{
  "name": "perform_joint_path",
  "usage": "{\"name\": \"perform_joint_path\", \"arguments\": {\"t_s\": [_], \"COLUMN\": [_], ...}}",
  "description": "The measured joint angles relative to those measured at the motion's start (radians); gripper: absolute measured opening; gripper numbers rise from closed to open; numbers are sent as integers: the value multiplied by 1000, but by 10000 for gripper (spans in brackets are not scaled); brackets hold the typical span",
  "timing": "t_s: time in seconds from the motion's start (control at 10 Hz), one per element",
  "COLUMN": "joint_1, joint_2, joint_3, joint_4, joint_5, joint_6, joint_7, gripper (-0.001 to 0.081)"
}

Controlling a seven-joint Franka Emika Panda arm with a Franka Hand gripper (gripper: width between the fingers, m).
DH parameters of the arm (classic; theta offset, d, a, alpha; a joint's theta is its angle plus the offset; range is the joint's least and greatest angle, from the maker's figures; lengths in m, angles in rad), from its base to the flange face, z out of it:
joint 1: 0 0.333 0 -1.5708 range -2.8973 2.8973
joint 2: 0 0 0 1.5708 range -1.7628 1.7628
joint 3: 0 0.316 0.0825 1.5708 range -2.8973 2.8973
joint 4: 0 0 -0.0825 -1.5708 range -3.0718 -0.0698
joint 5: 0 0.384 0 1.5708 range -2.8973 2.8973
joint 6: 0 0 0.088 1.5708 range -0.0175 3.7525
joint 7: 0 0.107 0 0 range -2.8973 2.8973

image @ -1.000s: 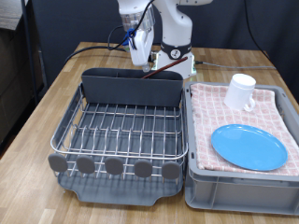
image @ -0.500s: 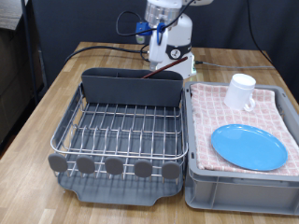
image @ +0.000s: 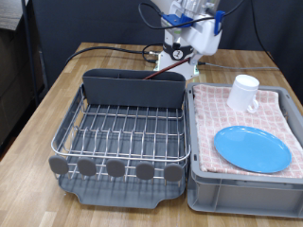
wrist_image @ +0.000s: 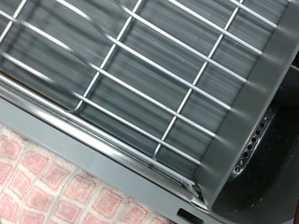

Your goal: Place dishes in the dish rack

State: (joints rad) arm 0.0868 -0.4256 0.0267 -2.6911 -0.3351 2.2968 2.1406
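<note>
So the claw is way up at the exterior view's top, above the far end of the table, and honestly it's a blur of white and blue; can't tell if it's released or clenched, and no fingers show in the wrist view either, so nothing to say it's carrying anything.

Where the stuff is: the dish rack sits on the exterior view's left half, wire grid bare as far as I can see, with its tall cutlery box at the far end; something thin and reddish pokes just over the box rim, possibly the wooden spoon, but it's too small to swear by. The white mug and the light-blue plate both sit on the pink checked cloth in the grey bin, on the exterior view's right, right beside the rack; so those two aren't racked yet.

The relation that matters: from the claw, the mug lies down and to the exterior view's right, clearly nearer than the plate, which lies flat closer to the bottom edge. The wrist view looks down on the rack grid, its rim and a corner of cloth.

Brands or writing: none I can read.
</note>
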Motion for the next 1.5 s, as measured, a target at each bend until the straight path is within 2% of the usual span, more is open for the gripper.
{"name": "perform_joint_path", "arguments": {"t_s": [0.2,0.3,0.5,0.6,0.8,0.9,1.3,1.4,1.5], "joint_1": [-6,-5,8,30,88,102,132,137,139], "joint_2": [3,14,65,100,170,204,340,370,392], "joint_3": [-1,0,-1,-12,-46,-47,-22,-16,-12], "joint_4": [0,8,59,90,170,215,396,418,416], "joint_5": [-16,-38,-47,-2,151,187,236,260,282], "joint_6": [34,83,161,194,193,175,76,72,116], "joint_7": [18,-14,-112,-193,-363,-403,-422,-454,-476], "gripper": [802,802,802,802,802,802,802,802,802]}}
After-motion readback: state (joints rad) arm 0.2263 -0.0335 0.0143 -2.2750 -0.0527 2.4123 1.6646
